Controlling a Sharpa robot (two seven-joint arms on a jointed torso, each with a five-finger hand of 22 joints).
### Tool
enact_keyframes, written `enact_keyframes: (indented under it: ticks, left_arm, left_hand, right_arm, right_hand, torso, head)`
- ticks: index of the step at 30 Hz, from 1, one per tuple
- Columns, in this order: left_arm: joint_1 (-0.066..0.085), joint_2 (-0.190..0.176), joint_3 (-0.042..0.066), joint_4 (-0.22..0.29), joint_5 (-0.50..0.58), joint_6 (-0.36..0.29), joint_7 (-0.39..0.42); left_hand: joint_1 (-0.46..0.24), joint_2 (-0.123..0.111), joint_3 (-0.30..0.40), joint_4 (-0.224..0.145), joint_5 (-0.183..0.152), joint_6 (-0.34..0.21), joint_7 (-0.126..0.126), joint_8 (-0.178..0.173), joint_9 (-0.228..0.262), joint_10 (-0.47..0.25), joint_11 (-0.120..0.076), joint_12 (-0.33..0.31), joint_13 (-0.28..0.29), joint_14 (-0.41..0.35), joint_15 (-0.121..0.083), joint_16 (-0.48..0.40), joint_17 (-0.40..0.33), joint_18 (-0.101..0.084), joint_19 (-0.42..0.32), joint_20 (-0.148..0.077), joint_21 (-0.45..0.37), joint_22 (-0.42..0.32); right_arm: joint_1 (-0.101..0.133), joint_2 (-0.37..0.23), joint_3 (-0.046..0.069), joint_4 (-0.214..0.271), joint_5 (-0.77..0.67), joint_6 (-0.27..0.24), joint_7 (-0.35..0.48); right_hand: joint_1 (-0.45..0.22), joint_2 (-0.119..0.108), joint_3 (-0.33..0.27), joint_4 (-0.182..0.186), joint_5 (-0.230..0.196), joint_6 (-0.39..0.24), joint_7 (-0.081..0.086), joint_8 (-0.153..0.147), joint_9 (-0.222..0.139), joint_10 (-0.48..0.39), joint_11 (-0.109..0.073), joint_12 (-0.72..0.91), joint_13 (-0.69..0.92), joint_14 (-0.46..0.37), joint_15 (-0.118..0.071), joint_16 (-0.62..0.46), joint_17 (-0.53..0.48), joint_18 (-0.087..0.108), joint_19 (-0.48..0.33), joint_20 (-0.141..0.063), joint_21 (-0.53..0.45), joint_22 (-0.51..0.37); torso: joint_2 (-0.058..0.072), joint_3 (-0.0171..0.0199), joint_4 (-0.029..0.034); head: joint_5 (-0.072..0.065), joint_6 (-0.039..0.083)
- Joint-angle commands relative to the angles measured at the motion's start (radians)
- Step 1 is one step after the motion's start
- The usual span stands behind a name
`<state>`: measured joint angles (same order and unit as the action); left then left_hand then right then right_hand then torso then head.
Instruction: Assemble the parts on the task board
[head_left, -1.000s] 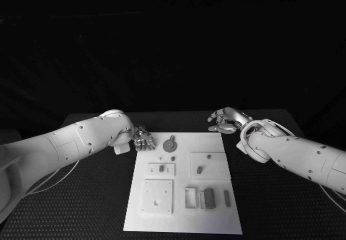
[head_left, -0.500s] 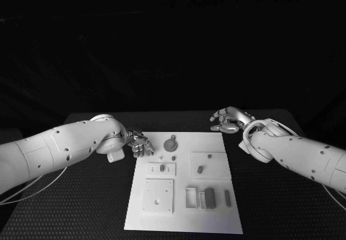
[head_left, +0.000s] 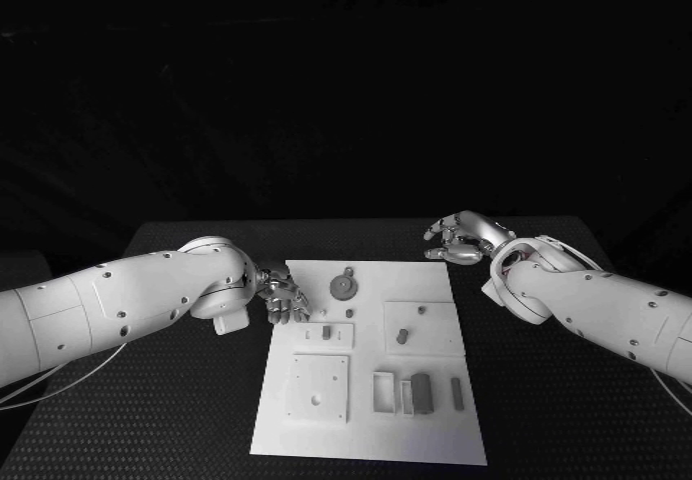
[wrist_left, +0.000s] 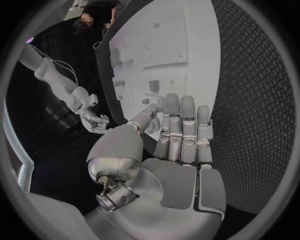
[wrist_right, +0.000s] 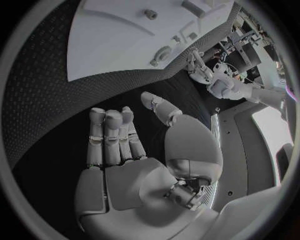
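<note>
Head view showed the white rectangular task board (head_left: 371, 440) lying flat in the middle of the black textured table (head_left: 173, 420), its long side running away from the robot. Small grey parts sat on it: a round disc-shaped piece with a short stem (head_left: 343, 286) near the far edge, two raised square plates with small pegs (head_left: 327, 334) across the middle, a larger square plate (head_left: 316, 389) nearer the robot, and a row of upright rectangular blocks (head_left: 418, 394) beside it.

At the board's left edge, the silver left hand (head_left: 280, 297) hung with its fingers over the board, level with the disc. From the left wrist view, its fingers (wrist_left: 182, 131) lay straight and close together, pointing toward the board, with nothing between them and the thumb tip close to the index finger.

Off the board's far right corner, the silver right hand (head_left: 463, 240) hovered over bare table, apart from the board. From the right wrist view, its fingers (wrist_right: 112, 137) were extended side by side, palm empty, thumb angled away.
</note>
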<state>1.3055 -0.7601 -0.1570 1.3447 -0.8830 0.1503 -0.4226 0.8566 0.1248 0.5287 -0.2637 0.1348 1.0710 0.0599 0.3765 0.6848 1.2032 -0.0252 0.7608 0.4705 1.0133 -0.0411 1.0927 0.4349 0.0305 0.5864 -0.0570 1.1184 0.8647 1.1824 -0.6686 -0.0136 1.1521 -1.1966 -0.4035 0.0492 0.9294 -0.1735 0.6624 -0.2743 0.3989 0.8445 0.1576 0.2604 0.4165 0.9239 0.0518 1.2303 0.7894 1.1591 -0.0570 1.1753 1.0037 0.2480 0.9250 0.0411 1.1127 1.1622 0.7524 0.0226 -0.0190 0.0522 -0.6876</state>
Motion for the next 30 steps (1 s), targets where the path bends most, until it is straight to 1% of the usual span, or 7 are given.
enact_keyframes:
  ticks: [1, 6, 8, 10, 13, 20, 30]
  left_arm:
    - [-0.002, -0.003, -0.005, 0.016, -0.094, -0.03, -0.004]
    - [-0.007, -0.003, -0.019, 0.028, -0.12, -0.031, 0.0]
    - [-0.011, -0.003, -0.028, 0.033, -0.124, -0.03, -0.002]
    - [-0.014, -0.002, -0.032, 0.037, -0.128, -0.031, -0.004]
    - [-0.019, -0.002, -0.033, 0.042, -0.128, -0.033, -0.006]
    - [-0.023, -0.001, -0.034, 0.043, -0.129, -0.035, -0.009]
    - [-0.034, 0.008, -0.034, 0.039, -0.14, -0.051, -0.011]
  left_hand:
    - [-0.002, -0.008, 0.002, -0.007, 0.005, 0.01, 0.001, 0.004, 0.0, 0.021, -0.011, -0.007, -0.002, 0.007, 0.001, 0.0, 0.001, -0.006, 0.006, -0.078, 0.001, 0.001]
    - [-0.002, -0.009, 0.002, -0.008, 0.006, 0.013, 0.0, 0.003, 0.0, 0.025, -0.012, -0.009, -0.003, 0.01, 0.0, 0.0, 0.001, -0.006, 0.007, -0.079, 0.002, 0.001]
    - [-0.002, -0.01, 0.002, -0.008, 0.006, 0.013, 0.0, 0.003, 0.0, 0.026, -0.012, -0.01, -0.003, 0.01, 0.0, 0.0, 0.001, -0.006, 0.007, -0.079, 0.002, 0.001]
    - [-0.003, -0.011, 0.002, -0.008, 0.007, 0.014, 0.0, 0.003, 0.0, 0.027, -0.012, -0.011, -0.004, 0.01, 0.0, -0.001, 0.001, -0.006, 0.007, -0.079, 0.002, 0.001]
    - [-0.003, -0.011, 0.002, -0.008, 0.007, 0.015, -0.001, 0.003, 0.0, 0.028, -0.012, -0.012, -0.004, 0.011, 0.0, -0.001, 0.001, -0.006, 0.008, -0.079, 0.002, 0.001]
    - [-0.003, -0.012, 0.002, -0.007, 0.008, 0.017, -0.001, 0.002, 0.0, 0.031, -0.013, -0.013, -0.005, 0.013, -0.001, -0.001, 0.001, -0.006, 0.008, -0.08, 0.002, 0.001]
    - [-0.004, -0.012, 0.002, -0.007, 0.01, 0.019, -0.002, 0.001, 0.0, 0.035, -0.014, -0.015, -0.006, 0.016, -0.002, 0.0, 0.002, -0.006, 0.01, -0.08, 0.002, 0.001]
  right_arm:
    - [0.0, -0.001, 0.0, 0.003, -0.003, 0.007, 0.003]
    - [0.0, -0.002, 0.0, 0.004, -0.003, 0.007, 0.003]
    - [0.0, -0.002, 0.0, 0.004, -0.003, 0.007, 0.003]
    - [0.0, -0.002, 0.0, 0.004, -0.003, 0.007, 0.003]
    - [0.0, -0.003, 0.0, 0.004, -0.003, 0.008, 0.003]
    - [0.0, -0.003, 0.0, 0.005, -0.003, 0.008, 0.003]
    - [0.0, -0.004, 0.0, 0.006, -0.003, 0.007, 0.003]
  right_hand:
    - [-0.007, 0.001, -0.006, -0.002, 0.005, 0.003, 0.007, 0.006, -0.001, -0.009, 0.001, 0.003, -0.002, -0.004, 0.001, 0.005, -0.002, 0.014, -0.009, -0.001, 0.006, -0.001]
    - [-0.007, 0.001, -0.006, -0.002, 0.005, 0.003, 0.007, 0.006, -0.001, -0.009, 0.001, 0.004, -0.002, -0.004, 0.001, 0.005, -0.002, 0.014, -0.009, -0.001, 0.006, -0.001]
    - [-0.007, 0.001, -0.006, -0.002, 0.005, 0.003, 0.007, 0.006, -0.001, -0.009, 0.001, 0.004, -0.002, -0.004, 0.001, 0.005, -0.002, 0.014, -0.009, -0.001, 0.006, -0.001]
    - [-0.007, 0.001, -0.006, -0.002, 0.005, 0.003, 0.007, 0.006, -0.001, -0.009, 0.001, 0.004, -0.002, -0.004, 0.001, 0.005, -0.002, 0.014, -0.009, -0.001, 0.006, -0.001]
    - [-0.007, 0.001, -0.006, -0.002, 0.005, 0.003, 0.007, 0.006, -0.001, -0.01, 0.001, 0.004, -0.002, -0.004, 0.001, 0.006, -0.002, 0.014, -0.009, -0.001, 0.006, -0.001]
    - [-0.007, 0.001, -0.006, -0.002, 0.006, 0.003, 0.007, 0.006, -0.001, -0.01, 0.0, 0.004, -0.002, -0.004, 0.001, 0.006, -0.002, 0.014, -0.009, -0.001, 0.006, -0.001]
    - [-0.007, 0.001, -0.007, -0.002, 0.006, 0.003, 0.007, 0.006, -0.001, -0.01, 0.0, 0.004, -0.003, -0.004, 0.001, 0.006, -0.002, 0.014, -0.009, -0.001, 0.006, -0.002]
  torso:
    - [0.0, -0.0001, -0.0003]
    - [0.0, 0.0015, -0.0008]
    - [0.0, 0.0013, -0.001]
    - [0.0, 0.0011, -0.0016]
    - [0.001, 0.0013, -0.002]
    - [0.0, 0.0021, -0.0025]
    - [0.0, 0.0014, -0.0019]
  head:
    - [0.0, -0.002]
    - [0.003, -0.004]
    - [0.001, -0.004]
    - [0.002, -0.004]
    - [0.003, -0.007]
    - [0.001, -0.008]
    - [0.0, -0.008]
